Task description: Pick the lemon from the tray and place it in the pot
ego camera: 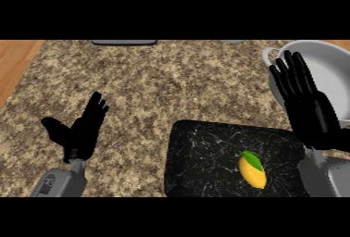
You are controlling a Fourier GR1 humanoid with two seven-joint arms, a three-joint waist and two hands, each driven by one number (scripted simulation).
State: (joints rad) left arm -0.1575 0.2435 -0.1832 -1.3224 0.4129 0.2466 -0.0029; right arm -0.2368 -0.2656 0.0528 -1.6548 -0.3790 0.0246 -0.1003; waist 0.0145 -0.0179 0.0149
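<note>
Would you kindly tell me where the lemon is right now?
In the head view the lemon lies on the right part of the black tray, below the pot and the right hand.

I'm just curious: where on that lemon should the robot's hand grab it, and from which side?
Probably the lemon is best gripped round its fat middle, from above, by the open right hand nearby. It lies flat on the tray, its ends taper and a leaf covers the far end, so thumb and fingers would close on the long sides.
</note>
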